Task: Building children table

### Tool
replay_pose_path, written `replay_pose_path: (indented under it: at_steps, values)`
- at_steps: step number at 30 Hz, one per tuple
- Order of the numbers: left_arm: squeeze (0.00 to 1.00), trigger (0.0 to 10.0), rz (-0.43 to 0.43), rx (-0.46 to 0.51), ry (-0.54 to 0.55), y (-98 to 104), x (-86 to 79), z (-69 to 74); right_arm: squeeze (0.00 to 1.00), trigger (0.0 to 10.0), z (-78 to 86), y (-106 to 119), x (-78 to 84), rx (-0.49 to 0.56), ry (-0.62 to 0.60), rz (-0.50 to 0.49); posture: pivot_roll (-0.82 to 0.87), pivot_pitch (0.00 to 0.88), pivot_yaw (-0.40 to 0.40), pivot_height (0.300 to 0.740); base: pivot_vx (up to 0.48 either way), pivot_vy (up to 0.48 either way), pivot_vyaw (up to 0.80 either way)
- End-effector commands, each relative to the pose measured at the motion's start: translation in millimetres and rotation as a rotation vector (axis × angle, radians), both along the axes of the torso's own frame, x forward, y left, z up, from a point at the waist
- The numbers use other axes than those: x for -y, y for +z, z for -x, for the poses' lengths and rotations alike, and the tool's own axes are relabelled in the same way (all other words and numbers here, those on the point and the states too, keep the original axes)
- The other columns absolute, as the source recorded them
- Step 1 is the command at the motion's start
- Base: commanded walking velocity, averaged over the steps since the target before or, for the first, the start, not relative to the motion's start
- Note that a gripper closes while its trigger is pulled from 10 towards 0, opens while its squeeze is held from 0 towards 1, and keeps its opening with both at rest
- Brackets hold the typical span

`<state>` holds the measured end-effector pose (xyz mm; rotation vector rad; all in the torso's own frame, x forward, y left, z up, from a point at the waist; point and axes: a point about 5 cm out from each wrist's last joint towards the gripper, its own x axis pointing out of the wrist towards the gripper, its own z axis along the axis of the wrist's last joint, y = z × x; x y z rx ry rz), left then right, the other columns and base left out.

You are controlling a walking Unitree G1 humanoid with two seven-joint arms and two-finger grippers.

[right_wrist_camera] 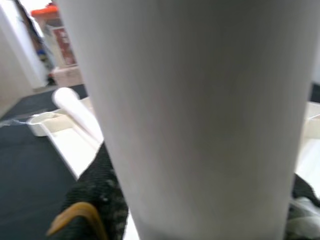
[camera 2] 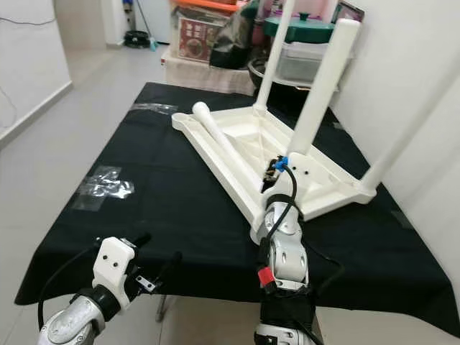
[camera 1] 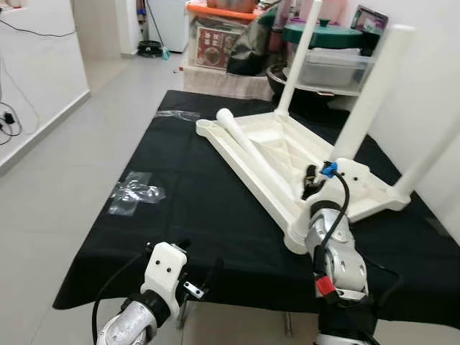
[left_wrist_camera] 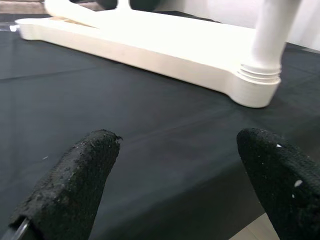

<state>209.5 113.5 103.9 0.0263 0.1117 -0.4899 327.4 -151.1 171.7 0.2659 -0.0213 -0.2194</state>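
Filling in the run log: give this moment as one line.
right gripper: shut on upright leg | left gripper: open, over black cloth | loose leg: lying in tabletop

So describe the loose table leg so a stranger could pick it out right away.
On the black cloth-covered table lies the upside-down white children's tabletop. The loose leg lies flat across its underside. Unlike its neighbours, the upright legs, it is lying down.
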Motion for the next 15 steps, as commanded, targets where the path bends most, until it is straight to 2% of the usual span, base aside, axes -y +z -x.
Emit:
replay_pose_path:
  at_steps: [1,2,5,7,8,10,11,13,14,15]
  values:
    - [0.00,10.0,0.007,-0.016,-0.003,-2.2,1.2,0.3,1.00,10.0,-2.9,0.6,-7.0,0.021,0.036,-0.029,0.12,0.000,-0.135,0.740,0.000,0.000,0.00]
    - [0.00,10.0,0.008,-0.016,-0.004,-2.3,1.2,0.3,0.00,10.0,-7.9,6.4,-5.4,0.066,0.077,-0.037,0.11,0.000,-0.135,0.740,0.000,0.000,0.00]
    - [0.00,10.0,0.009,-0.017,-0.004,-2.4,1.6,0.2,0.00,10.0,-14.6,15.6,2.0,0.131,0.127,0.022,0.11,0.000,-0.134,0.740,0.000,0.000,0.00]
    - [0.00,10.0,0.010,-0.017,-0.004,-2.5,1.7,-0.2,0.00,10.0,-16.0,25.9,-4.4,0.190,0.393,0.066,0.11,0.000,-0.131,0.740,0.000,0.000,0.00]
    - [0.00,10.0,0.010,-0.017,-0.004,-2.5,1.7,-0.2,0.00,10.0,-16.0,25.9,-4.4,0.190,0.393,0.066,0.11,0.000,-0.131,0.740,0.000,0.000,0.00]
    - [0.00,10.0,0.012,-0.018,-0.005,-2.8,1.9,-0.6,0.00,10.0,-10.9,29.4,-9.8,0.205,0.649,0.068,0.11,0.000,-0.132,0.740,0.000,0.000,0.00]
    - [0.00,10.0,0.012,-0.018,-0.005,-2.8,1.9,-0.6,0.00,10.0,-10.9,29.4,-9.8,0.205,0.649,0.068,0.11,0.000,-0.132,0.740,0.000,0.000,0.00]
    - [0.00,10.0,0.013,-0.019,-0.006,-3.0,2.1,-0.7,0.00,10.0,-6.0,28.6,-9.3,0.186,0.790,0.061,0.11,0.000,-0.131,0.740,0.000,0.000,0.00]
    - [0.00,10.0,0.013,-0.019,-0.006,-3.0,2.1,-0.7,0.00,10.0,-6.0,28.6,-9.3,0.186,0.790,0.061,0.11,0.000,-0.131,0.740,0.000,0.000,0.00]
    - [0.00,10.0,0.013,-0.019,-0.005,-3.1,2.4,-0.8,0.00,10.0,-1.9,26.5,-7.9,0.159,0.908,0.040,0.11,0.000,-0.140,0.740,0.000,0.000,0.00]
